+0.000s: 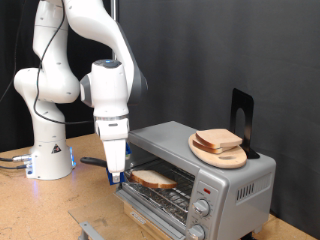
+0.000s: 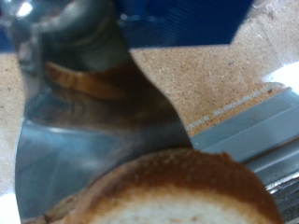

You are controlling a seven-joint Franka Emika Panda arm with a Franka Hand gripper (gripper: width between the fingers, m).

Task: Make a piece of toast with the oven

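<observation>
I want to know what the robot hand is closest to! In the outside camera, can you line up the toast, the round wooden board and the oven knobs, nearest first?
From the hand:
1. Piece of toast, right beside it on the spatula it holds.
2. Oven knobs, lower right on the front.
3. Round wooden board, on top, farthest right.

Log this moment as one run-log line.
gripper: at open oven mouth, over slice | pale tan bread slice with brown crust: on held spatula | silver toaster oven: door down | round wooden board: on oven top, holding other slices

- A light brown wooden table (image 1: 40, 215) with a speckled surface carries everything.
- The small silver metal toaster oven (image 1: 225, 190) stands on it at the right.
- The white robot base (image 1: 50, 160) stands at the far left.
</observation>
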